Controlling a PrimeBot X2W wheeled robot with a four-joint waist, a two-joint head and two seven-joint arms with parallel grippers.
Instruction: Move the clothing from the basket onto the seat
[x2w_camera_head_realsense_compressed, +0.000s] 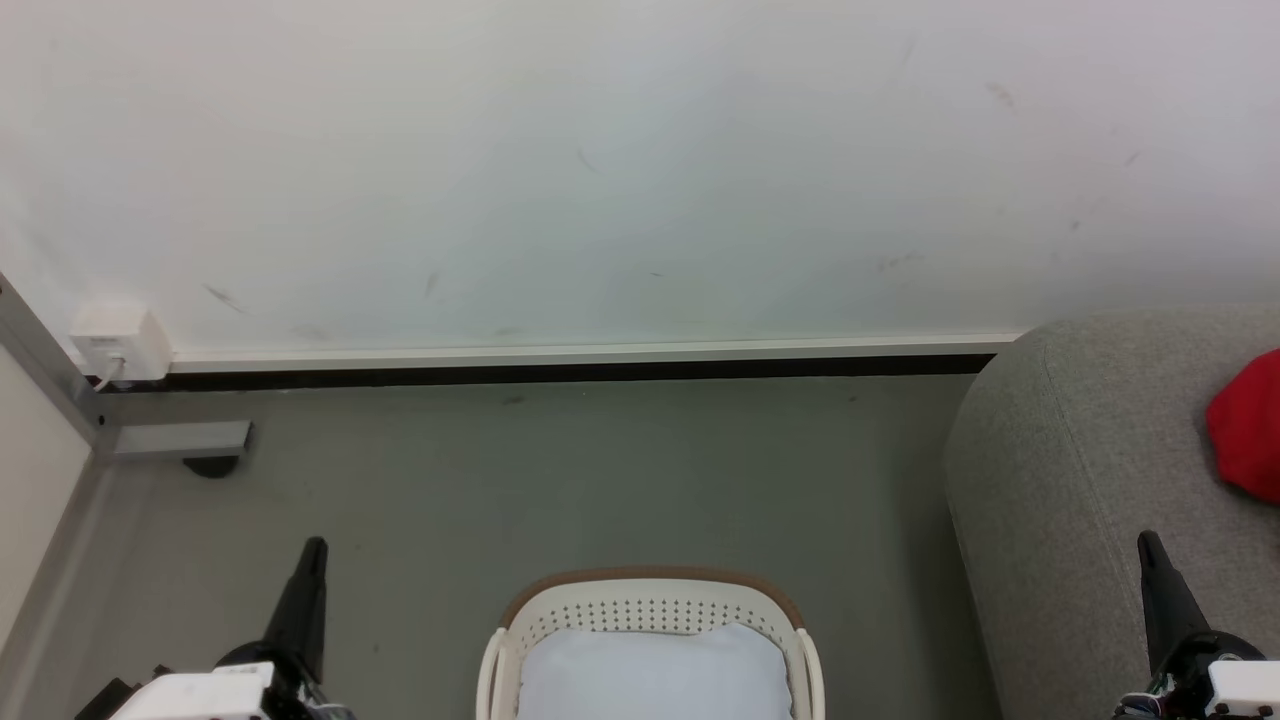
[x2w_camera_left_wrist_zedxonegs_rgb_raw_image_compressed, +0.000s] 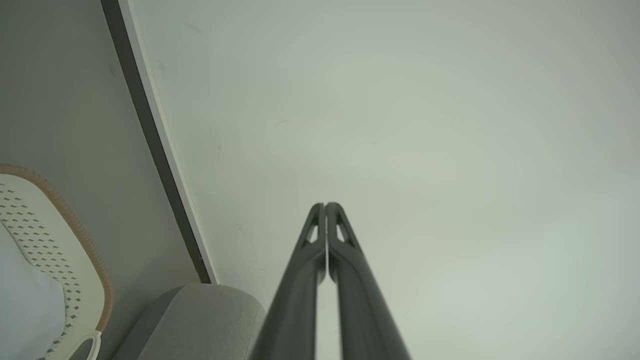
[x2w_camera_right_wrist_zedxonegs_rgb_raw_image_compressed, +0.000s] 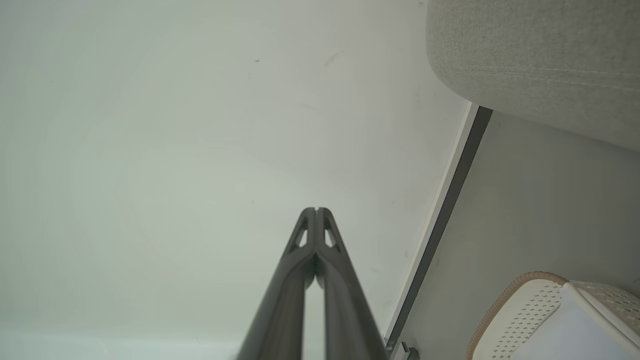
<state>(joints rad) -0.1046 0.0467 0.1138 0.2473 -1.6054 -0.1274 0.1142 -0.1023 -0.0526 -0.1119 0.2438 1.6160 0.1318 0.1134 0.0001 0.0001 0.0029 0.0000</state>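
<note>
Red clothing (x2w_camera_head_realsense_compressed: 1247, 425) lies on the grey seat (x2w_camera_head_realsense_compressed: 1080, 470), up and to the right of your right gripper (x2w_camera_head_realsense_compressed: 1148, 545). The frame edge cuts it off, so you cannot make out its trim or full shape. The basket (x2w_camera_head_realsense_compressed: 650, 600) stands on the floor (x2w_camera_head_realsense_compressed: 600, 470) between your two grippers, its near part cut off, and the pale smooth fabric (x2w_camera_head_realsense_compressed: 655, 675) inside it is hard to identify. Both arms sit low at either side, the left gripper (x2w_camera_head_realsense_compressed: 314, 548) and the right each pointing forward at the white wall (x2w_camera_head_realsense_compressed: 640, 170), fingers pressed together tip to tip and gripping nothing.
</note>
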